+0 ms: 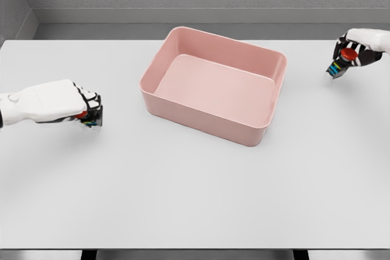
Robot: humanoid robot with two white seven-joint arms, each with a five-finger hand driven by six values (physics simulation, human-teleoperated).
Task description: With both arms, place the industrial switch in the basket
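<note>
A pale grey tabletop (195, 199) fills most of the head view, with a grey wall behind it at the top. Near the middle, slightly toward the back, sits a pink rectangular basket (183, 108), turned at a slight angle to the tabletop edges, with nothing lying in it. The left arm comes in from the left edge, and the left hand (88, 109) is low over the tabletop, well apart from the basket's left wall, its fingers curled around a small switch (91, 117); only a bit of red and a dark body with coloured marks peek out from under the fingers. The right arm enters at the upper right edge, and the right hand (347, 56) is closed on a second switch (341, 62), which is tilted, its red button uppermost and its dark body with blue and coloured bands pointing down toward the tabletop. This second switch is off to the right of the basket's far right corner, clearly outside it.
</note>
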